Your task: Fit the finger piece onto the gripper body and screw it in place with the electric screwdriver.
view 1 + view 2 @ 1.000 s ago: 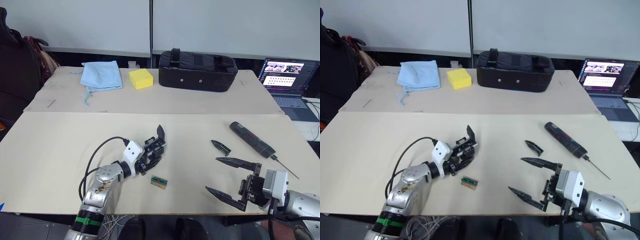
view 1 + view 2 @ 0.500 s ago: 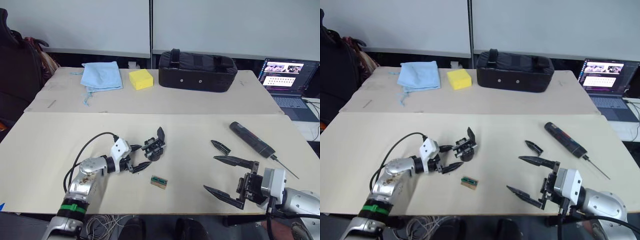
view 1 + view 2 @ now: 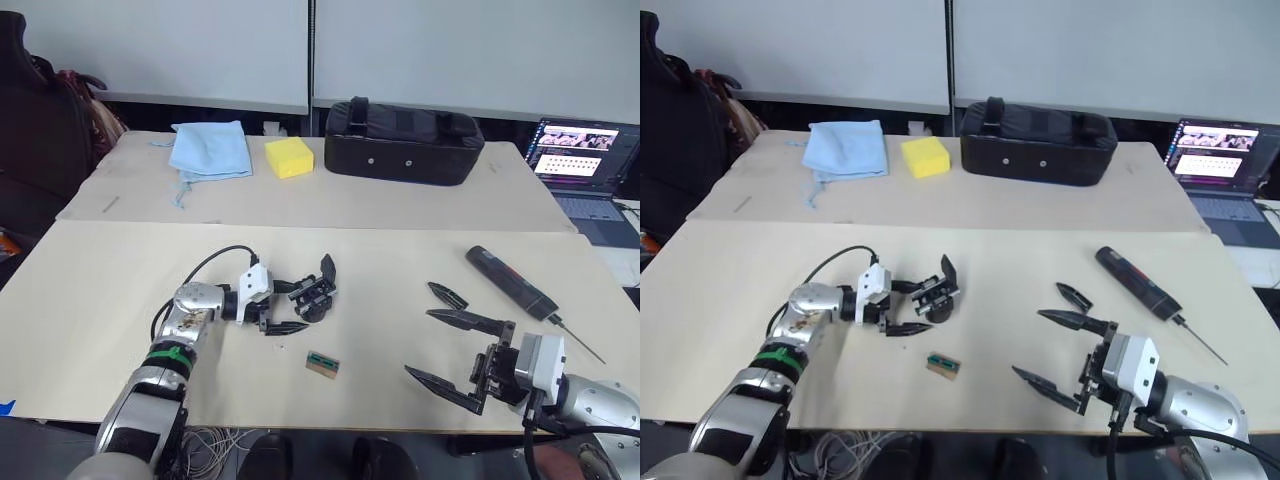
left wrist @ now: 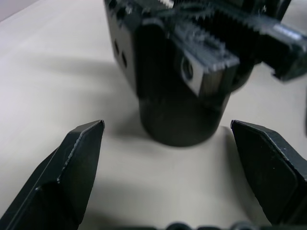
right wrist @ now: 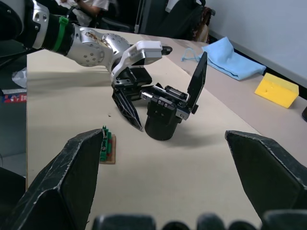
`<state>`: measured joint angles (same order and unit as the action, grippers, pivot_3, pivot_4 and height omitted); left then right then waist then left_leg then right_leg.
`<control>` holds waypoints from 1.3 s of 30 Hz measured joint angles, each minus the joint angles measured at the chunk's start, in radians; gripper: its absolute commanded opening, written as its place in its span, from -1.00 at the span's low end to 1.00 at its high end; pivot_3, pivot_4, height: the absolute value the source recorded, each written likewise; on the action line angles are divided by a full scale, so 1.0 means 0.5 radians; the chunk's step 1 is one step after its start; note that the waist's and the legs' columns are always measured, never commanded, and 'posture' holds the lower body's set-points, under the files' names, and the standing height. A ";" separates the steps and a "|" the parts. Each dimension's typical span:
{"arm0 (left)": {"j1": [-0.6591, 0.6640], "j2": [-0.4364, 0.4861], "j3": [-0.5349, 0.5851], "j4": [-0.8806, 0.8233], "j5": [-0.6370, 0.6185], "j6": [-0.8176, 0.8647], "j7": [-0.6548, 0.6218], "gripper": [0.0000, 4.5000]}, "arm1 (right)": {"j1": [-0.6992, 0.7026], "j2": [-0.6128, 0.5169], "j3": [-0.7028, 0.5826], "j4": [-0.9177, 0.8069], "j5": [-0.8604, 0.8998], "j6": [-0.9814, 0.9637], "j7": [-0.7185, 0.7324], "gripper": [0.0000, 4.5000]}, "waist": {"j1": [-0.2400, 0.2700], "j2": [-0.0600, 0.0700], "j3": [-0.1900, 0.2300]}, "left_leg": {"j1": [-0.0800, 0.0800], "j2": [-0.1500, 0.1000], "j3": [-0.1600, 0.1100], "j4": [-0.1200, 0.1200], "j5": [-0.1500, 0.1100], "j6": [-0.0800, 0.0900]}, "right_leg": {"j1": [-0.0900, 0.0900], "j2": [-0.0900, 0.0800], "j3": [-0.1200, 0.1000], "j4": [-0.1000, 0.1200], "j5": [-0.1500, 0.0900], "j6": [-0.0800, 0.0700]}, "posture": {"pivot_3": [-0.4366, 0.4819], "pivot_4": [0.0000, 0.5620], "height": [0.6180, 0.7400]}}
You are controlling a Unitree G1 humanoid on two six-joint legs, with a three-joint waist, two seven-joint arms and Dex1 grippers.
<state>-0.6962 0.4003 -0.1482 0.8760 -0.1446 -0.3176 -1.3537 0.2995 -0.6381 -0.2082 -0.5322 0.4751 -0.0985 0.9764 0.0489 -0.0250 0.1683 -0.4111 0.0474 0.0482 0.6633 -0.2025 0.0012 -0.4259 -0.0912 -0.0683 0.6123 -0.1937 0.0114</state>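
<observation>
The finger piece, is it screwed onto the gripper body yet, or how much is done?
Not yet. The gripper body stands upright on the table, with the open left gripper at its base but not clamped on it. The finger piece and the screwdriver lie untouched near the open right gripper. Fitting and screwing are both left.

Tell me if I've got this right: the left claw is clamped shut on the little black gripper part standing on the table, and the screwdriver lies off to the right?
Not quite. The left gripper is open, its fingers either side of the gripper body without touching it, as the left wrist view shows. The electric screwdriver does lie off to the right.
</observation>
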 measured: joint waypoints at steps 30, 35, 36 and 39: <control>0.504 -0.127 0.202 -0.928 -0.027 0.583 0.568 0.05 | 0.053 -0.005 -0.018 -0.057 -0.038 0.005 -0.090 1.00 | -0.060 -0.002 0.000 | -0.001 0.003 -0.002 0.000 0.000 0.000 | -0.002 0.001 0.003 0.001 0.004 0.006 | -0.05 -0.47 1.00; 0.780 -0.150 0.161 -1.493 -0.015 0.954 0.886 0.05 | 0.012 -0.007 -0.027 -0.057 0.005 0.051 -0.126 1.00 | -0.049 -0.002 0.000 | -0.001 0.003 -0.002 0.000 0.000 0.000 | -0.003 0.001 0.002 0.001 0.001 0.001 | -0.05 -0.47 1.00; 0.824 -0.155 0.141 -1.549 0.001 1.000 0.938 0.05 | 0.014 -0.011 -0.028 -0.057 0.008 0.055 -0.124 1.00 | -0.047 -0.002 0.000 | -0.001 0.003 -0.002 0.000 0.000 0.000 | -0.003 0.001 0.002 0.002 0.000 0.001 | -0.05 -0.47 1.00; 0.872 -0.182 0.097 -1.613 0.036 1.036 1.046 0.05 | 0.019 -0.030 -0.027 -0.057 0.015 0.072 -0.115 1.00 | -0.039 -0.002 0.000 | -0.001 0.002 -0.001 0.000 0.000 0.000 | -0.003 0.001 0.002 0.001 0.000 0.001 | -0.05 -0.47 1.00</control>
<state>-0.2602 0.3092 -0.0998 0.0698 -0.1268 0.2004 -0.8307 0.3091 -0.6533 -0.2218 -0.5606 0.4824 -0.0624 0.9188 0.0295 -0.0259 0.1684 -0.4116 0.0486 0.0475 0.6631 -0.2027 0.0010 -0.4275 -0.0908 -0.0672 0.6130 -0.1935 0.0117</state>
